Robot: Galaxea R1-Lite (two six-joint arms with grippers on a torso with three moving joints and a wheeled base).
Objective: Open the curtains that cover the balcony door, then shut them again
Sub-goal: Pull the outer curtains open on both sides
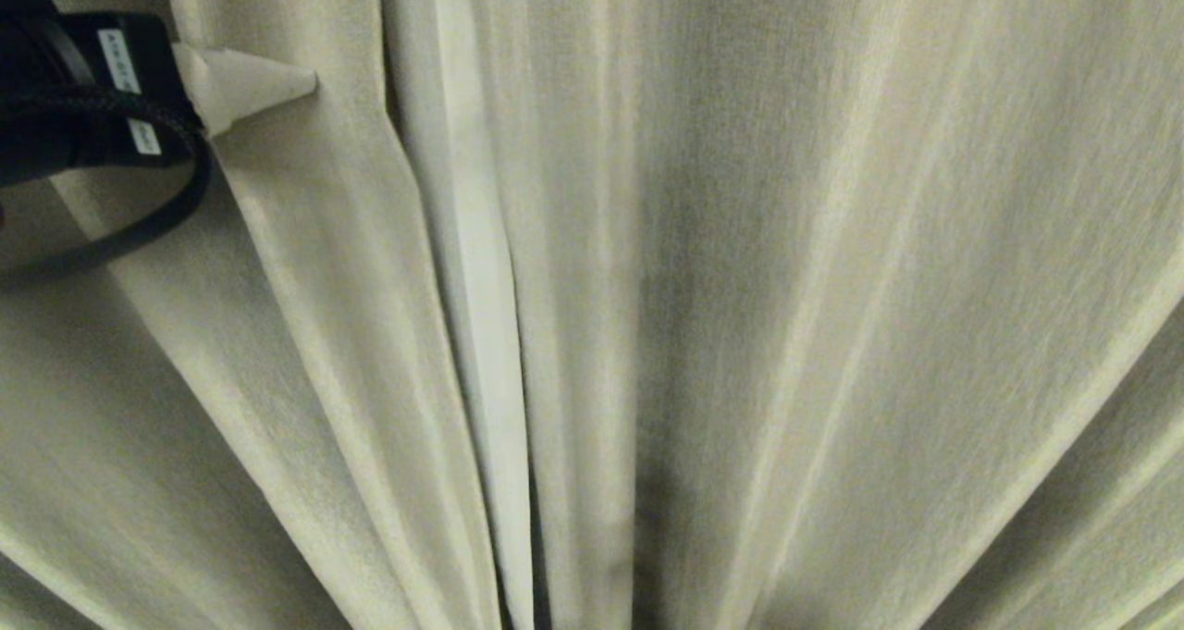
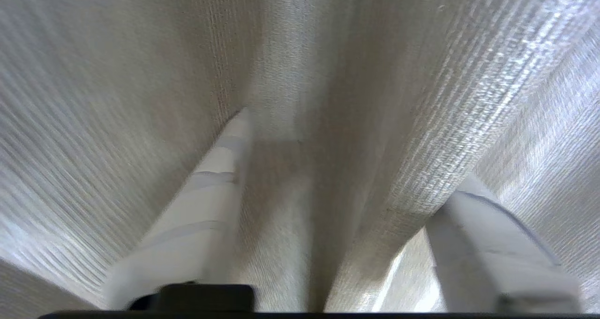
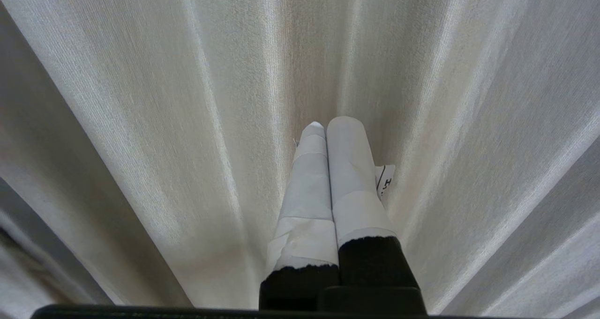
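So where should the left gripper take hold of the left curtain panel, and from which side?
Probably the left curtain panel's inner edge fold, beside the seam where the two curtains meet. It stands out as a free ridge that two fingers can straddle. The left gripper is open at the upper left, so coming in from the robot's left, level with that fold, suits it.

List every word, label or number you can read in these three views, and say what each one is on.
None can be read in full.
Two white stickers on the left gripper body, head view: print too blurred to read.
White tag beside the right gripper fingers, right wrist view: mostly hidden; only a stroke like "H" shows.
The curtains carry no text.
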